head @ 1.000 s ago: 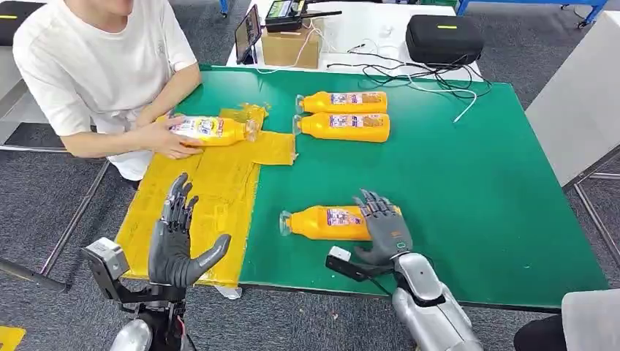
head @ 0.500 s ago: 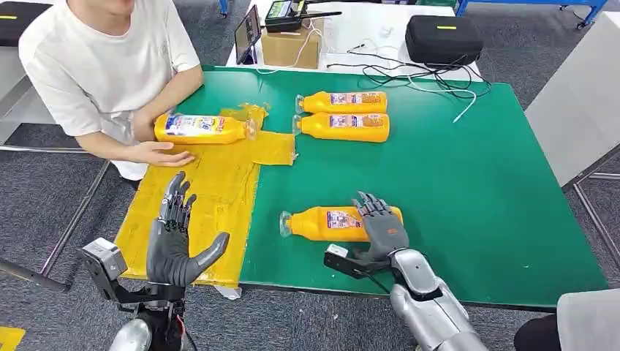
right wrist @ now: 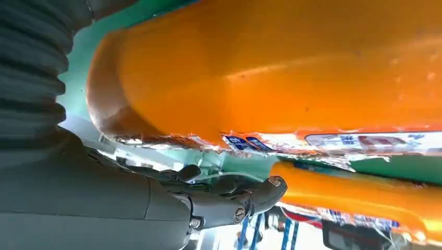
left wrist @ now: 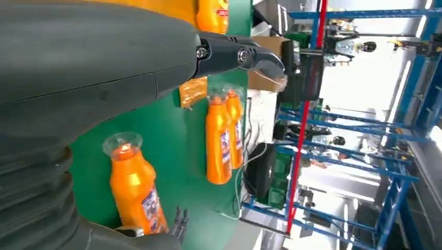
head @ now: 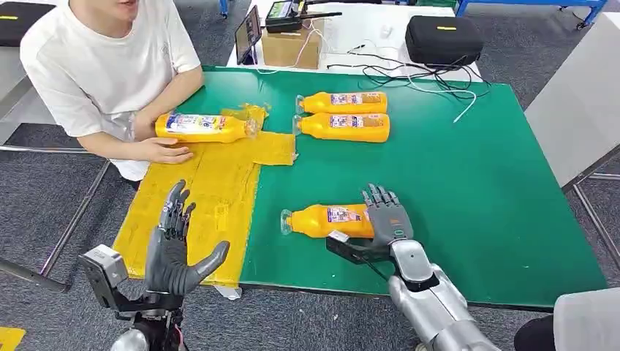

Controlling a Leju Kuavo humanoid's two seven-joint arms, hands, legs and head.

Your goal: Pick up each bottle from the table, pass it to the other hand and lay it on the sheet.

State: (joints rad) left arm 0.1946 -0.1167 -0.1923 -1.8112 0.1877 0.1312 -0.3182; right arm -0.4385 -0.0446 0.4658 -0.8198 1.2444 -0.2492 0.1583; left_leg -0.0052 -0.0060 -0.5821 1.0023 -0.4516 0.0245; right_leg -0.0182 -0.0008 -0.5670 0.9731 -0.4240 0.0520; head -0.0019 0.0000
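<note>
My right hand (head: pixel 386 218) lies over the base end of the nearest bottle (head: pixel 325 221), fingers spread open; it is not gripping yet. The bottle lies on its side on the green table (head: pixel 475 168), cap toward the yellow sheet (head: pixel 212 190). My left hand (head: pixel 175 245) hovers open-fingered above the sheet's near edge. Farther off, a person's hand (head: pixel 162 150) rests beside another bottle (head: pixel 201 127) on the sheet.

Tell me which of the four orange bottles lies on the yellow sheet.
The bottle by the person's hand, at the sheet's far end. The other three bottles lie on the bare green mat.
</note>
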